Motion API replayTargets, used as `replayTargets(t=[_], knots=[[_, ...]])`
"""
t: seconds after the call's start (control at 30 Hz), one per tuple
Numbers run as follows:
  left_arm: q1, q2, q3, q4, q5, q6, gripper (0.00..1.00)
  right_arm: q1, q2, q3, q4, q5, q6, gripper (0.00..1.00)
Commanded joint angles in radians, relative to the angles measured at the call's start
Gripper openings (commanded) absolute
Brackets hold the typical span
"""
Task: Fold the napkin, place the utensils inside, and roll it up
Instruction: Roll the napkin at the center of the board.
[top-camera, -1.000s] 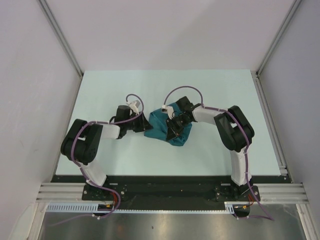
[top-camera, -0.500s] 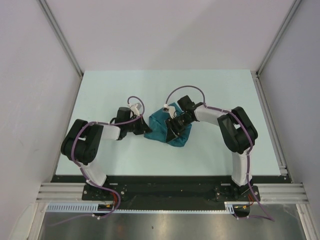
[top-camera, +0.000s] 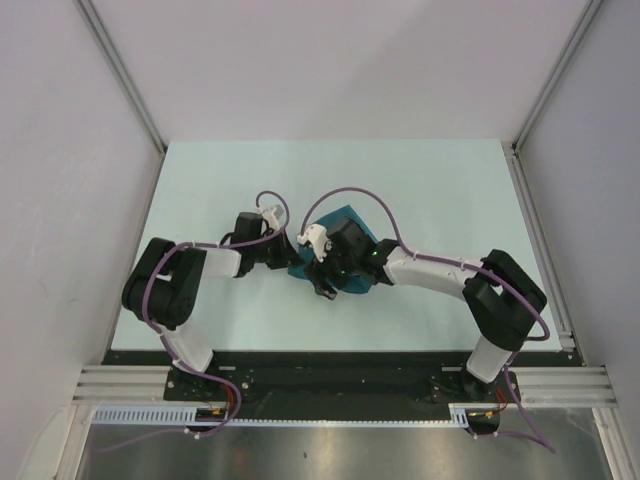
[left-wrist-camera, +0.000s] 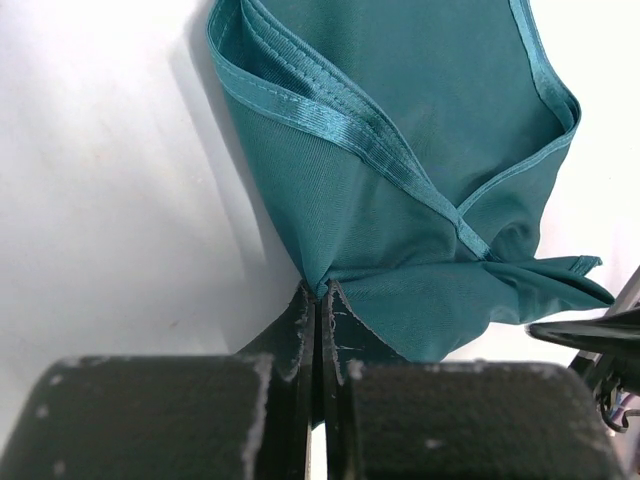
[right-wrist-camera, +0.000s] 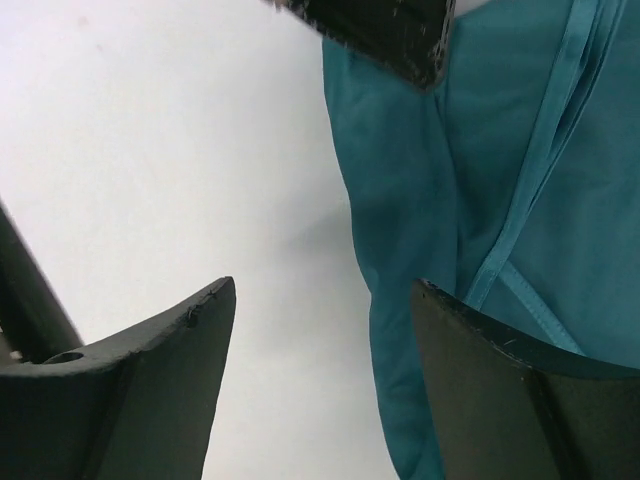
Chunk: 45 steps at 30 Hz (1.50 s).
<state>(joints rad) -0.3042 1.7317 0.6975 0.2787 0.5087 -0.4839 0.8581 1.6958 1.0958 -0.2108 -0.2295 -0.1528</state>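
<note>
The dark teal napkin (top-camera: 352, 216) lies bunched in folds at the middle of the table, largely covered from above by my right wrist. My left gripper (top-camera: 294, 263) reaches in from the left and is shut on a pinched corner of the napkin (left-wrist-camera: 400, 150), the cloth fanning out beyond the left gripper (left-wrist-camera: 318, 292). My right gripper (top-camera: 322, 288) hangs open over the napkin's near-left edge; between the two spread fingers of the right gripper (right-wrist-camera: 322, 288) is bare table, with the napkin (right-wrist-camera: 480, 200) beside the right finger. The utensils are out of view.
The pale table (top-camera: 430, 190) stretches around the cloth, with white walls at the back and sides. A tip of my left gripper's finger (right-wrist-camera: 390, 30) shows at the top of the right wrist view, close to my right gripper.
My left gripper has closed on the napkin's corner. My right gripper has opened wide and risen and turned, over the napkin's near-left edge.
</note>
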Motion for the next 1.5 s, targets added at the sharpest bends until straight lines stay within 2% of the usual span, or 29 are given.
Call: replayTargets(t=[0.0, 0.17, 0.5, 0.77, 1.03, 1.27, 1.47], knots=[[-0.007, 0.014, 0.017, -0.073, -0.018, 0.042, 0.00, 0.022, 0.005, -0.033, 0.085, 0.202, -0.013, 0.75], [-0.007, 0.014, 0.020, -0.079, -0.022, 0.047, 0.00, 0.041, -0.062, -0.126, 0.111, 0.275, 0.048, 0.75], [-0.007, 0.012, 0.028, -0.088, -0.027, 0.051, 0.00, 0.001, -0.153, -0.226, 0.097, 0.271, 0.127, 0.73], [-0.007, 0.011, 0.028, -0.090, -0.030, 0.053, 0.00, -0.034, -0.206, -0.240, 0.080, 0.272, 0.130, 0.73], [-0.007, 0.012, 0.031, -0.093, -0.029, 0.054, 0.00, 0.022, -0.324, -0.189, 0.037, 0.248, 0.148, 0.72], [-0.007, 0.008, 0.034, -0.099, -0.030, 0.054, 0.00, 0.033, -0.279, -0.211, 0.022, 0.127, 0.210, 0.68], [-0.007, 0.006, 0.034, -0.104, -0.032, 0.056, 0.00, 0.027, -0.252, -0.237, 0.011, 0.133, 0.233, 0.67]])
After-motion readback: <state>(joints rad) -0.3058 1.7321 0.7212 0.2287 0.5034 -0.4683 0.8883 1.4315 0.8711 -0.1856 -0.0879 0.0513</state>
